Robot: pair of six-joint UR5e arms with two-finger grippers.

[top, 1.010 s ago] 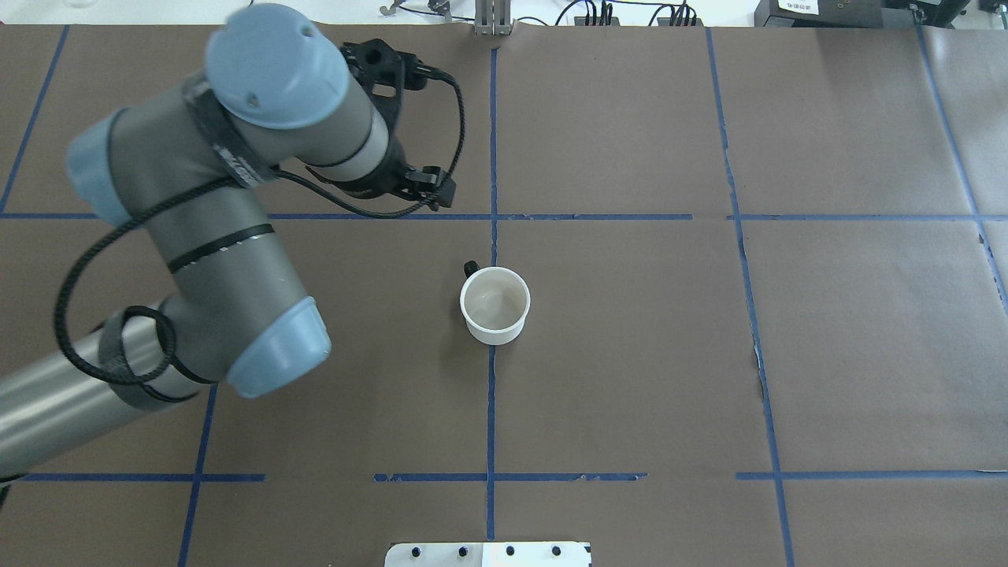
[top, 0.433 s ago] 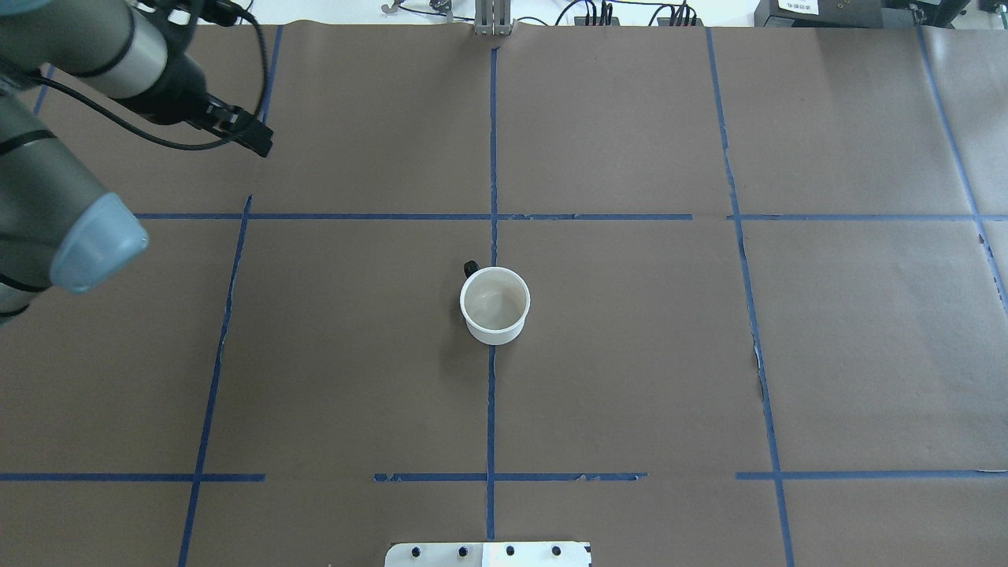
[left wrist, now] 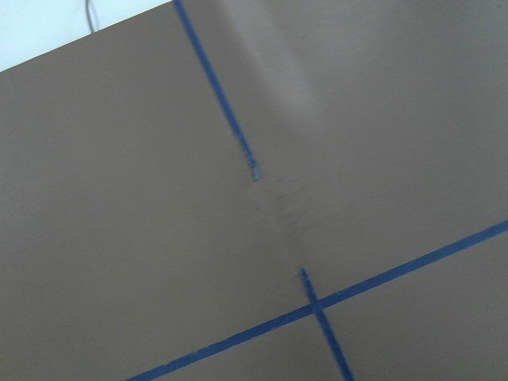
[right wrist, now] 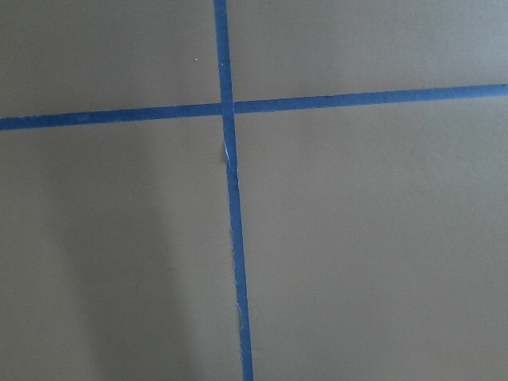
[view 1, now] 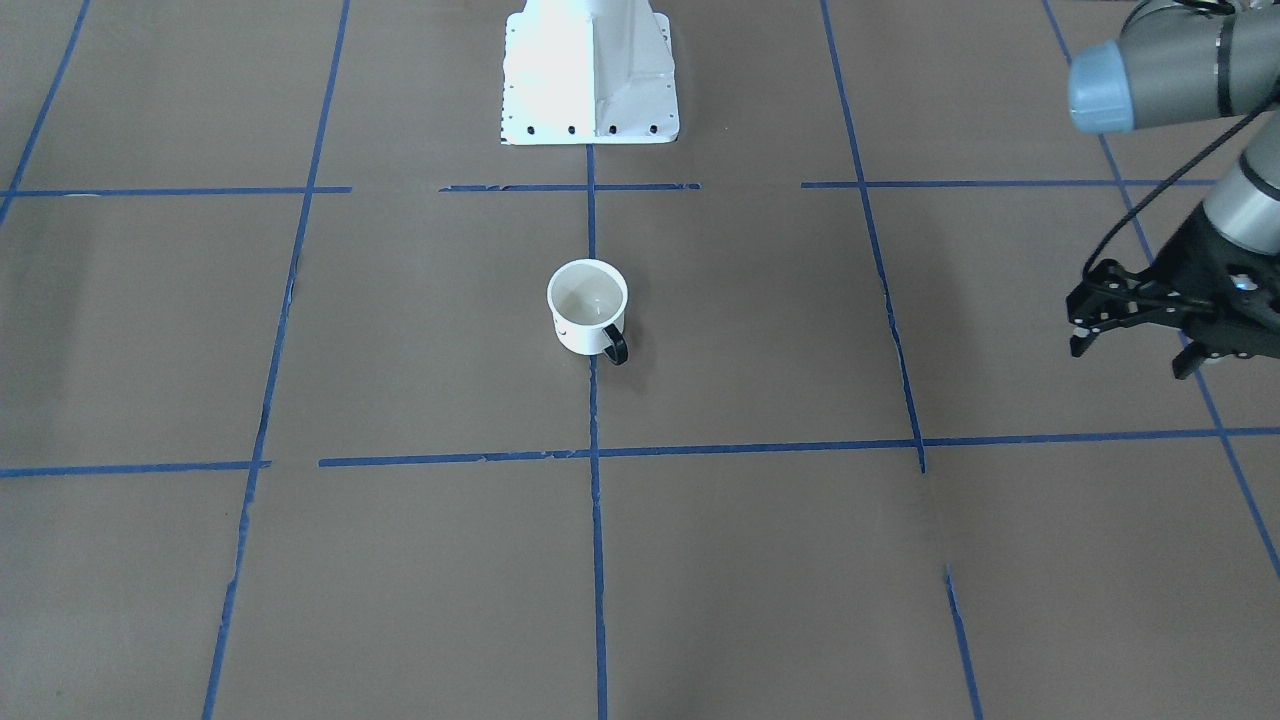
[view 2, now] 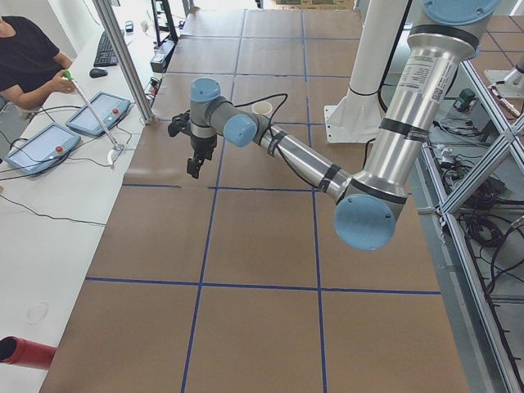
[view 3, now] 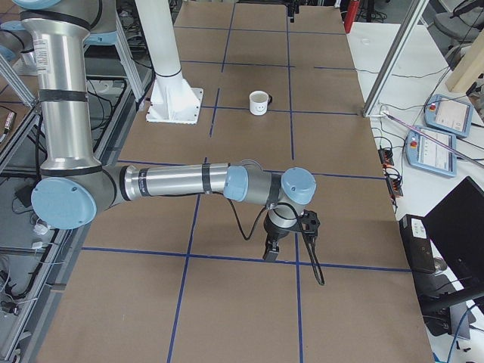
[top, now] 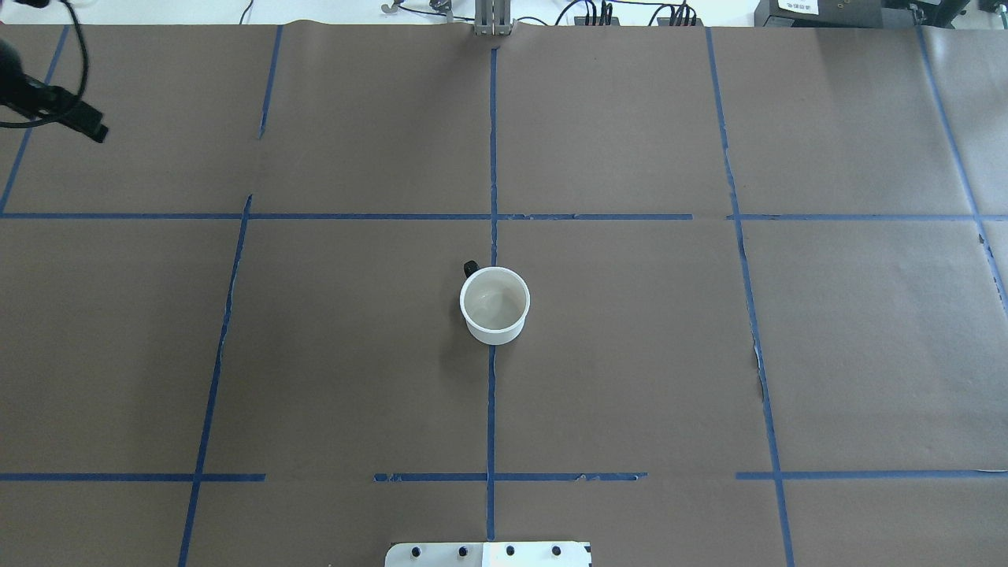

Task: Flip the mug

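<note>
Overhead exterior gives me the brown-papered worktop [top: 630, 378], its middle left free because both arms sit out near opposite ends. My left hand [view 1: 1130, 358] hangs empty with fingers spread, well apart from everything (the right hand [view 3: 283, 242] is open and empty too). The mug [top: 494, 305] stands upright, mouth up, on the centre tape line, where I judge either arm could reach it.
</note>
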